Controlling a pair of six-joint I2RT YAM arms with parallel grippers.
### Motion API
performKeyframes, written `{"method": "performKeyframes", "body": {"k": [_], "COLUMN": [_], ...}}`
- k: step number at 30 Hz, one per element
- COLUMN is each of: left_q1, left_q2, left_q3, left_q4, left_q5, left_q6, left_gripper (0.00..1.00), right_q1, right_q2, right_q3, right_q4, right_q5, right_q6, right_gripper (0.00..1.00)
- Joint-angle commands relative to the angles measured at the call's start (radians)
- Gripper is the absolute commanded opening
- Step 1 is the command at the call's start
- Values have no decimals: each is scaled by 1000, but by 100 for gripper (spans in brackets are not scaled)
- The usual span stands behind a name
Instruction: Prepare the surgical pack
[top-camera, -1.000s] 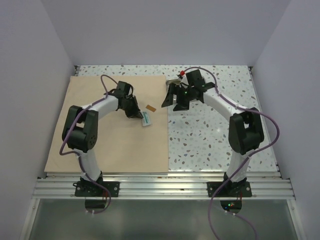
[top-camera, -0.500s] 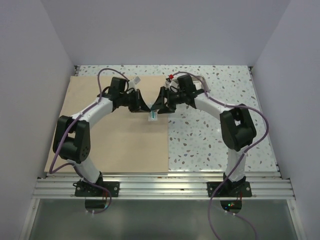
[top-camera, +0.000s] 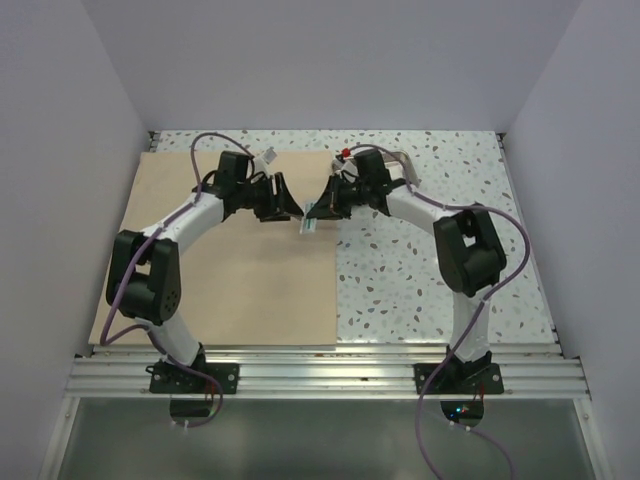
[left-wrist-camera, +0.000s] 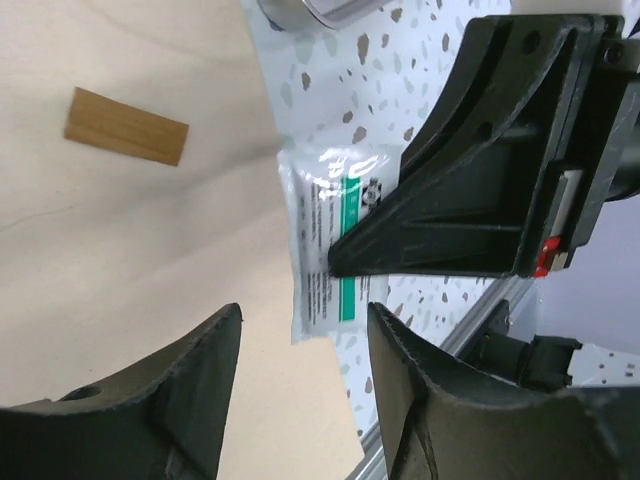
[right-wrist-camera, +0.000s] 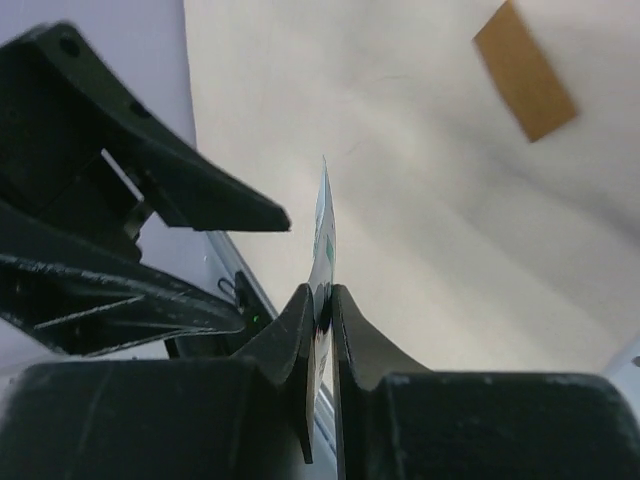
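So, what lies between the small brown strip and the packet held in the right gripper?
Nothing but bare tan wrap sheet lies between the brown strip and the packet that the right gripper pinches. The left wrist view shows this.

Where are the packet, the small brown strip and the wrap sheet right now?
packet (left-wrist-camera: 320, 250), left wrist view, on its printed face.
brown strip (left-wrist-camera: 127, 126), left wrist view, at its middle.
wrap sheet (top-camera: 250, 290), top external view, on a bare stretch toward the near edge.

My left gripper gapes at 6 o'clock; from 3, the right gripper pinches the packet; brown strip at 10 on the tan wrap.
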Motion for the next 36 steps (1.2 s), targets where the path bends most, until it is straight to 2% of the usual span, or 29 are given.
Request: {"method": "performKeyframes", "body": {"k": [1,4,5,10,15,19,22,26,28,32,36], "left_q1": [16,30,31,30,30,27,22,-4,-30,-74,-87], "left_q2": [-42,-16,-3,61,127,165,197,262,279,309,334], "left_q3": [52,113,130,143,172,199,222,291,334,374,393], "left_q4": [-21,-142,-167,-130,-109,-83,-55,-72,-95,-110,-133], "left_q5": [-108,-272,-286,-310,-330,-354,-368,-414,-463,-534,-557], "left_q6": [21,41,45,-14,-31,-41,-59,-30,13,102,153], "left_gripper": [58,60,60,60,59,59,59,59,59,60,60], "right_q1": [-45,-111,-147,-229,-244,-244,-244,-244,-246,-247,-235], "right_q2": [6,26,32,105,243,296,331,325,290,210,83], "right_q3": [70,119,136,191,339,403,463,497,485,503,440], "right_q4": [0,-12,5,24,-21,-43,-101,-225,-245,-419,-463], "right_q5": [149,266,292,456,493,516,527,542,551,597,608], "right_q6": [35,97,119,246,257,257,227,167,130,26,-85], "right_gripper": [1,1,1,2,4,11,24,54,61,65,65]}}
